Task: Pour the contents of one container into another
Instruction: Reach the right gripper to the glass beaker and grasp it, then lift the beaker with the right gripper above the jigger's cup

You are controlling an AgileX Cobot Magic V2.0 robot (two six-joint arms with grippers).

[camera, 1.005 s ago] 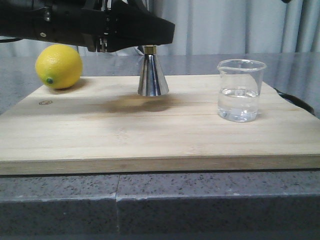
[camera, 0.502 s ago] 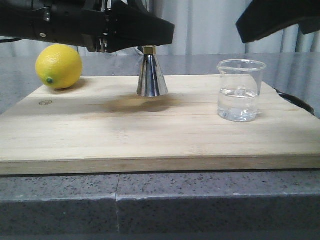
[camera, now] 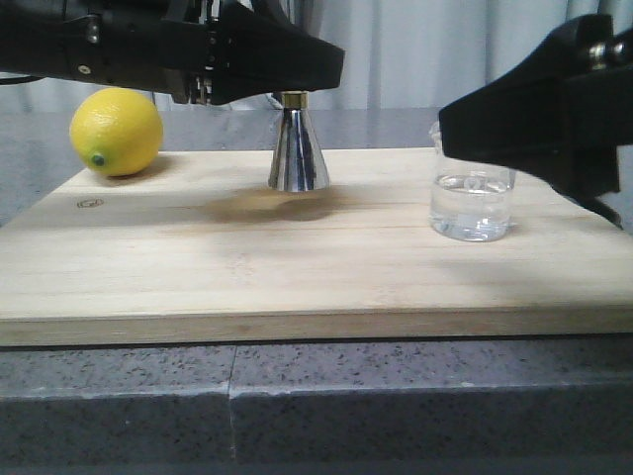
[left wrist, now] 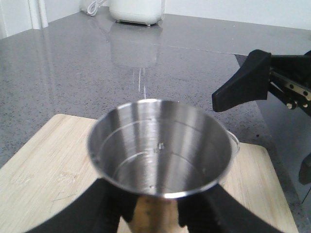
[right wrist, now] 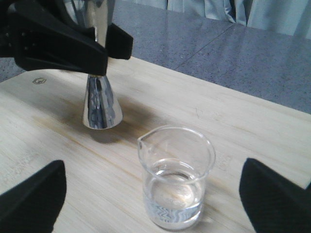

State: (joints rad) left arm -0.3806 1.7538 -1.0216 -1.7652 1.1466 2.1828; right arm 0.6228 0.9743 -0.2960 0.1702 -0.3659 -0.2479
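Front view: your left gripper [camera: 289, 94] pinches the jigger [camera: 299, 148] at its waist, base clear of the board [camera: 297, 267], likely to steady it as the receiver. Right gripper [camera: 514, 139] hangs over the beaker [camera: 473, 206], hiding its rim.

Left wrist view: jigger's open cup [left wrist: 160, 145] sits just above your closed jaws, mouth up, looks empty.

Right wrist view: jaws spread wide, beaker [right wrist: 176, 175] centred between the fingertips [right wrist: 34, 199], untouched, part full. You'd close next, I judge.

Upright half-full beaker [camera: 472, 206], gripped jigger [camera: 299, 148]
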